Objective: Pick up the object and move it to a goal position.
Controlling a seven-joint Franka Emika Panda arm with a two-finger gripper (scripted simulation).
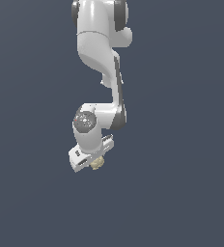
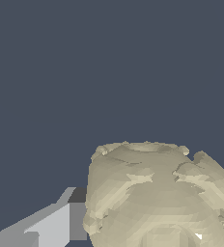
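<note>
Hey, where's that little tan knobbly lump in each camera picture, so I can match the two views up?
Exterior view: the tan lump peeks out just below the white pincer, a little left of the picture's centre, low on the arm.
Wrist view: the lump fills the near part of the picture, close to the camera.
Shared landmark: the pincer's pale grey finger right beside the lump.

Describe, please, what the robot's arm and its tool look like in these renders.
The arm is glossy white with rounded, tubular links and dark grey to black joint sections. A round grey speckled cap sits on the wrist housing. The tool is a white, boxy block; the wrist view shows one flat, light grey finger. No cables are visible, but there is a small red dot on the cap.
</note>
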